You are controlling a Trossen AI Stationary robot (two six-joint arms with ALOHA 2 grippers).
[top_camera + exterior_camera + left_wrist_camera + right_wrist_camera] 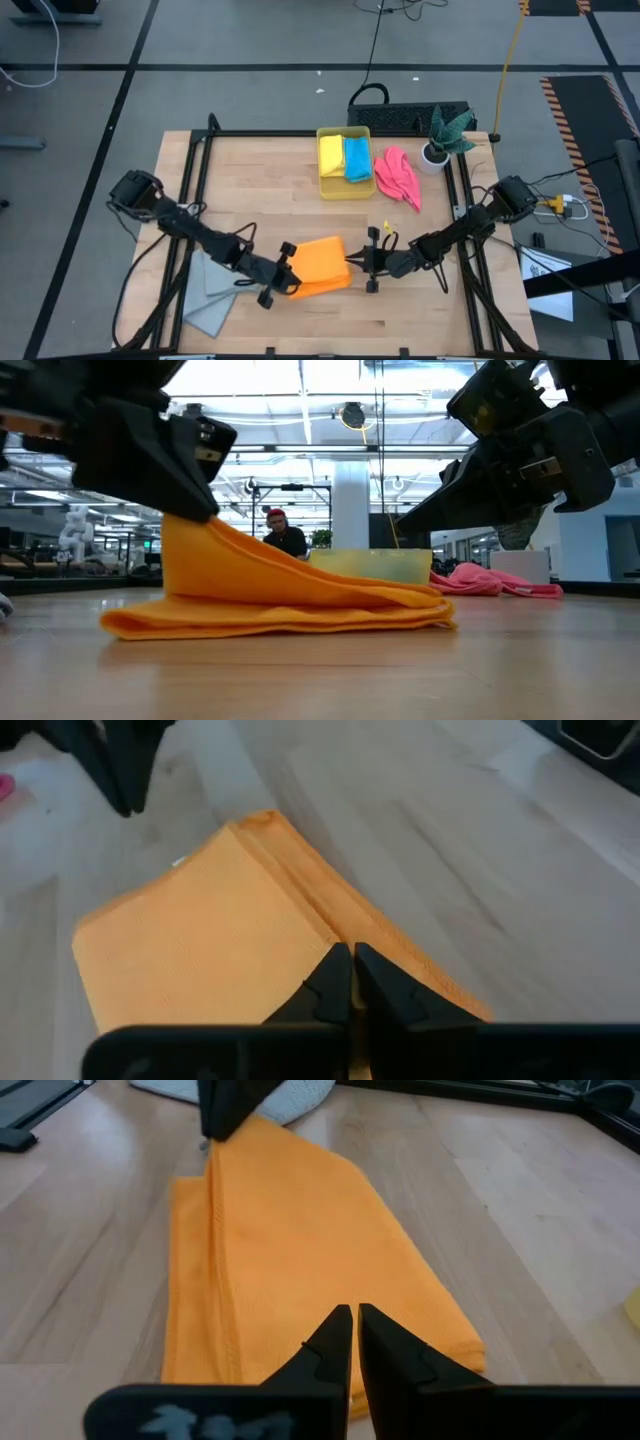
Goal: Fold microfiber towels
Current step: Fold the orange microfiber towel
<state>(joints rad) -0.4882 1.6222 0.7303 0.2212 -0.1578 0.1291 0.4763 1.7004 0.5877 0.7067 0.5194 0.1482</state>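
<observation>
An orange towel (322, 267), folded, lies near the table's front middle. My left gripper (287, 277) is shut on its left end, which is raised in the low view (195, 545). My right gripper (360, 262) is shut just over the towel's right end (430, 610), which lies flat on the table; I see nothing between its fingers (352, 1330). A grey towel (210, 295) lies flat at the front left. A pink towel (397, 177) lies crumpled at the back right. A yellow towel (330, 155) and a blue towel (356, 158) sit in a bin. My left gripper pinches the orange towel's left edge (325, 935) between its two fingers, coming slanting down from the table's left. The held upper layer is lifted and slopes down, fairly taut, to the towel's right end on the table. A lower layer (150, 622) stays flat on the wood.
The translucent yellow bin (343, 192) stands at the back middle, with a potted plant (443, 135) to its right. A black frame (300, 133) runs round the tabletop. Bare wood lies between the bin and the orange towel. A person (285, 540) shows in the room beyond.
</observation>
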